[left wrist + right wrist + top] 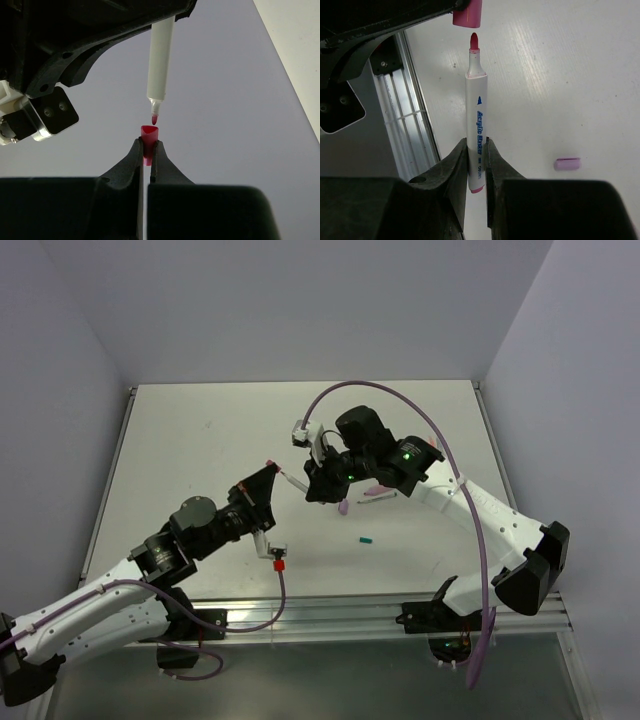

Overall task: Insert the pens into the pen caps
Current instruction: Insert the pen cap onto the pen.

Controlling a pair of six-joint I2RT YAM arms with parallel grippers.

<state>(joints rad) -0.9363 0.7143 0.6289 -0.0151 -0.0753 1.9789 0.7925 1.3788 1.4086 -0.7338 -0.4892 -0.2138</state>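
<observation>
Squarely between right fingers (456, 162), pen (476, 115)

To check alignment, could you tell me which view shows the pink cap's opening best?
Left wrist view: the pink cap shows its open mouth close up. Right wrist shows only its cropped side; the top view, barely a speck.

There's the left arm (105, 600), white shells over black joints, and a thin purple cable (240, 625) loops from its base up to a red plug (279, 562). The right arm (490, 515) wears the same white and black, with a thicker purple cable (455, 465) arching over it and a green light (407, 453) glowing. Up close, the left gripper (149, 149) shows curved matte-black fingers, and so does the right gripper (476, 145). Two screws (55, 106) sit in a black block.
</observation>
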